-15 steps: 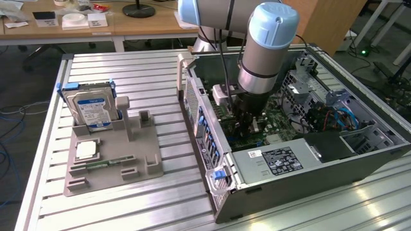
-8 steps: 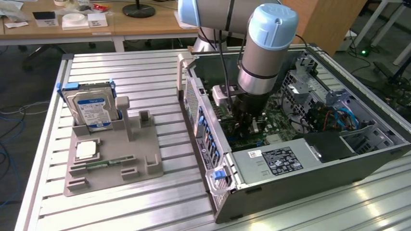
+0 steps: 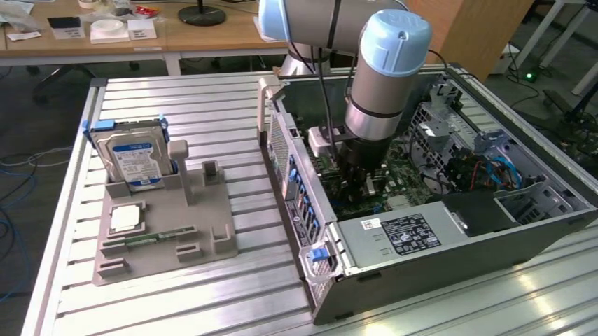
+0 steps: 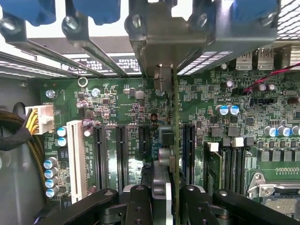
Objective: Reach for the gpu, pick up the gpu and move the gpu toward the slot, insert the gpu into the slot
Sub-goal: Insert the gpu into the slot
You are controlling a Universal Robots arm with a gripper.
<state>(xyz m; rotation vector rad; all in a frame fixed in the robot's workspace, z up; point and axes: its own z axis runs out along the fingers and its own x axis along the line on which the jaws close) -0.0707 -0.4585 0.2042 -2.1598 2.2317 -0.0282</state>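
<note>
My gripper is shut on the gpu, which appears in the wrist view as a thin dark card seen edgewise. Its pale metal bracket is at the far end, by the case's rear slats. The card stands upright just over the green motherboard, between a short black connector and a long black slot. I cannot tell whether its lower edge is seated. In the exterior view the gripper is down inside the open computer case.
Black slots and a white one lie beside the card, with yellow cables and the silver processor socket further out. On the table a grey fixture holds a hard drive, a processor and a memory stick.
</note>
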